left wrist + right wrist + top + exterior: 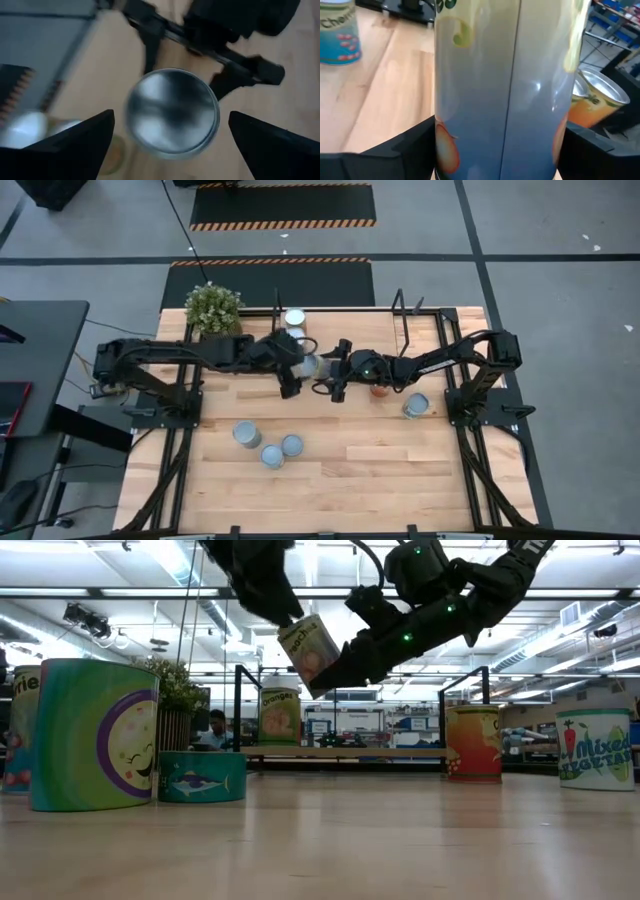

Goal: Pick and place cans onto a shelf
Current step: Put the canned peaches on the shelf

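A can with a tan and grey-blue peach label point(312, 652) hangs tilted in the air above the table's middle point(311, 365). My right gripper point(497, 130) is shut on it and comes in from the right point(330, 376). My left gripper point(171, 114) is open. Its fingers stand on either side of the can's silver end point(172, 112), with a gap on each side. The shelf point(345, 752) is a wooden board between black brackets at the far edge. An orange-labelled can point(280, 715) stands on it. My right gripper pinches the can's side wall point(445, 145) between its two fingers, which lie across the can. The fingers come from the table's right side, slanting slightly down. The can is lifted clear of the table and tilted, with its silver end toward my left gripper.
Three cans point(272, 455) stand in a cluster near the front left. An orange can point(380, 388) and a mixed-vegetables can point(415, 405) stand by the right arm. A potted plant point(213, 308) stands at the far left.
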Controlling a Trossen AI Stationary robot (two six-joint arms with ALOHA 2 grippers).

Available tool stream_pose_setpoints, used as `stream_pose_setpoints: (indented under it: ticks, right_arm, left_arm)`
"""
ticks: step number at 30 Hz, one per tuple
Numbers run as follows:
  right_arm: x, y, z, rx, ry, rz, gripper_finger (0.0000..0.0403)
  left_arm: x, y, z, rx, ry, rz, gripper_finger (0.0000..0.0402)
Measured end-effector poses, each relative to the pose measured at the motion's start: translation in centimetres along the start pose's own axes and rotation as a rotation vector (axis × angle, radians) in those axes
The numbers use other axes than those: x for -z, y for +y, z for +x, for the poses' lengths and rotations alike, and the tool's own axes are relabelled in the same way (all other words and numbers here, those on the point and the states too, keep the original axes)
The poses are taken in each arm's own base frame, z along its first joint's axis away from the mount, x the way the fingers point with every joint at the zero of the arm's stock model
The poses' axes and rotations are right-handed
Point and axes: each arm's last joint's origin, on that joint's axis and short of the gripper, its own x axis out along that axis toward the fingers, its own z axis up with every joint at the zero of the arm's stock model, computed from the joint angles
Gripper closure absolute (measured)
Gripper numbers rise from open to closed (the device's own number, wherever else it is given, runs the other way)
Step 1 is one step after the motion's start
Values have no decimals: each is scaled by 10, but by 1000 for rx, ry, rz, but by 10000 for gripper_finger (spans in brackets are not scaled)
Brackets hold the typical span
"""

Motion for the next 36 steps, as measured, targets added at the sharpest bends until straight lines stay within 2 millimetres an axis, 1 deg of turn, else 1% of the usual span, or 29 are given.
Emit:
stream_pose_setpoints:
  ticks: [2, 4, 7, 10, 12, 15, 18, 22, 24, 28, 32, 36]
  right_arm:
    - [0, -2, -1, -3, 9, 0, 74]
    - [1, -2, -1, -17, 18, 3, 74]
    - [2, -2, -2, -24, 32, 2, 74]
    - [-1, -4, -7, -22, 41, 4, 74]
    - [-5, -6, -12, -25, 42, 3, 74]
    - [-15, -9, -19, -69, -17, 11, 74]
    - [-22, -8, -23, -160, -78, 18, 74]
    - [-20, -5, -22, -219, -78, 67, 74]
    - [-18, -3, -21, -235, -63, 81, 74]
    - [-16, 0, -20, -229, -47, 94, 74]
    - [-18, 0, -20, -226, -60, 97, 73]
    - [-17, -1, -21, -199, -43, 81, 72]
  left_arm:
    - [-2, 4, -12, -32, -31, -8, 2]
    - [-2, 6, -19, -34, -33, -10, 2]
    - [6, 6, -22, -23, 41, -19, 2]
    - [16, 6, -22, -24, 141, -51, 2]
    - [24, 4, -19, -43, 183, -59, 2]
    - [32, 2, -12, -94, 189, -55, 2]
    - [29, 1, -5, -111, 105, -69, 2]
    - [21, -2, -4, -96, -3, -88, 2]
    - [19, -5, -1, -83, -18, -87, 2]
    - [17, -14, 9, -52, -37, -85, 2]
    - [19, -19, 23, -45, -18, -68, 2]
    - [21, -19, 23, -48, 2, -60, 2]
